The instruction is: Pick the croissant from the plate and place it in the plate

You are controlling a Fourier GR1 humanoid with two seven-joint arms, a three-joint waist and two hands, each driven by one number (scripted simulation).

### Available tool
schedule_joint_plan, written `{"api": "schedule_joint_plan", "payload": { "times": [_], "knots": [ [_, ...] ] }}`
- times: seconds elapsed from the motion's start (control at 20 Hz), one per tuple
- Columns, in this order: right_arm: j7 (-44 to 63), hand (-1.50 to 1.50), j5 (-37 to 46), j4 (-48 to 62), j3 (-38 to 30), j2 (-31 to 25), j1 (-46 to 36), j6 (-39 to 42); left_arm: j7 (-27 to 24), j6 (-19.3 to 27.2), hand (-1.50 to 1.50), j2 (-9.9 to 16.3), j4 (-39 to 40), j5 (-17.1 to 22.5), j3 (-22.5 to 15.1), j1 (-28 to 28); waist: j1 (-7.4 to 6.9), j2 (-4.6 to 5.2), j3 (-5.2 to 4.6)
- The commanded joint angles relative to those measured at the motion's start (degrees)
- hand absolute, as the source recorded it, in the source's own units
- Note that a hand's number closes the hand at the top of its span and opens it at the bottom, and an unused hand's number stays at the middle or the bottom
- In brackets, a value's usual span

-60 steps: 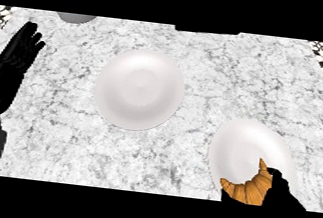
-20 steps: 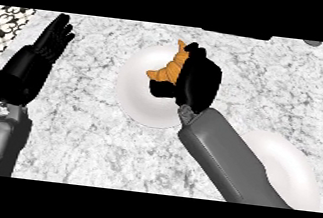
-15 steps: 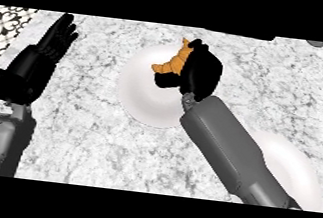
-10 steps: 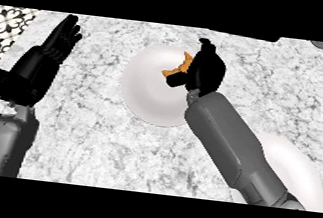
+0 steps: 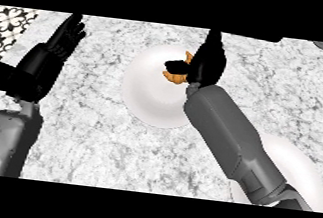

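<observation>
Two plates lie on the counter [image 5: 94, 138], and the far plate [image 5: 152, 87] is the landmark here. The right hand [image 5: 205, 63] hangs over that plate's far right part, its fingers opened out straight and its thumb reaching over the croissant [image 5: 176, 72]. Only a small orange piece of the pastry shows, on the left side of the hand, facing the middle of the plate; the rest is hidden by the fingers, so its long axis cannot be told for sure. Whether it already touches the plate or hangs just above it cannot be told either.

The relation that matters is this: the croissant lies on the plate-centre side of the hand, with the white of the plate showing directly below and to the left of it. To my judgement the carry is nearly done, and what is left is to draw the hand away so that the pastry comes to rest inside the rim and not on the right edge, which the forearm crosses.

The near plate [image 5: 302, 172], to the lower right of the far one, is partly covered by the right forearm and shows no food on its visible part.

The left hand [image 5: 39, 64] rests well to the left of the far plate, fingers straight and pointing up, holding nothing. The right hand is plainly the nearer one.
</observation>
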State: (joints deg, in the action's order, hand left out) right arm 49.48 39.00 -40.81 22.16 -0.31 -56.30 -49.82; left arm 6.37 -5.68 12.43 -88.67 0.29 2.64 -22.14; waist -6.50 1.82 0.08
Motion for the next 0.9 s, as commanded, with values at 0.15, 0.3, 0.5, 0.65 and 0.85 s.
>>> {"api": "schedule_joint_plan", "payload": {
  "times": [0.15,0.3,0.5,0.65,0.85],
  "knots": [
    [-3.4,-1.50,-8.3,-3.3,0.3,0.3,-0.4,-16.2,-0.6,-0.7,0.00,0.4,-0.3,0.6,0.7,2.6,1.00,-0.74,-0.02],
    [-5.7,-1.50,-10.1,-3.0,1.7,0.3,1.9,-20.6,-1.0,-0.2,0.00,0.7,1.3,0.5,1.8,2.2,2.92,-0.98,-0.06],
    [-3.3,-1.50,-10.0,-8.7,4.3,0.3,4.6,-23.5,1.1,0.3,0.00,1.0,-0.4,0.5,2.3,2.5,5.33,-2.00,-0.09],
    [-11.5,-1.50,-11.0,-17.4,4.2,0.3,15.2,-23.1,-0.6,1.3,0.00,1.3,-1.9,-0.2,3.4,5.4,6.64,-2.07,-0.05],
    [-16.0,-1.50,-10.8,-23.1,2.7,-0.9,22.1,-21.7,1.4,0.9,0.00,1.6,-2.0,0.0,3.8,4.3,6.75,-1.88,-0.06]
  ]
}}
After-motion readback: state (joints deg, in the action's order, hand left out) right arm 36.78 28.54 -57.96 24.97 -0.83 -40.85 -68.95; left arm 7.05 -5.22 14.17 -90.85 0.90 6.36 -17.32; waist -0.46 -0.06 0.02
